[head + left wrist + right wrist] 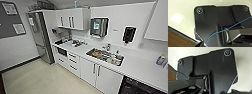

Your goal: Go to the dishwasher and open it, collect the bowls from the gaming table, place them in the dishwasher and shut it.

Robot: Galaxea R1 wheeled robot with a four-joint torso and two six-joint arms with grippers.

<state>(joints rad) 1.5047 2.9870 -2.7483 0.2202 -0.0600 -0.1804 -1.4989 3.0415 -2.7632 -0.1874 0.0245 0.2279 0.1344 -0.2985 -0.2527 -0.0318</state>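
Head view: small kitchen w/ a white counter (82,50) running along the back wall and toward the near right corner; a steel sink (105,56) is set in it, full of dishes, w/ a tap (108,46) just behind. The dishwasher (140,87) sits under the counter at the near right end, right of the white cabinet doors (96,71); its dark inside is in sight, so it looks open, though the door itself is cut off by the frame edge. White drawers (73,61) lie left of the doors; beyond them a tall steel fridge (40,37) stands against the left wall. Upper cabinets (70,18) hang above; a paper towel dispenser (99,27) and a dark soap dispenser (129,34) are fixed to the wall over the sink. A bottle (160,60) stands on the counter at far right; pale floor (42,80) in front. Both wrist views look down on pale floor past the robot's own dark plate; can't tell whether left or right hand is apart or together.
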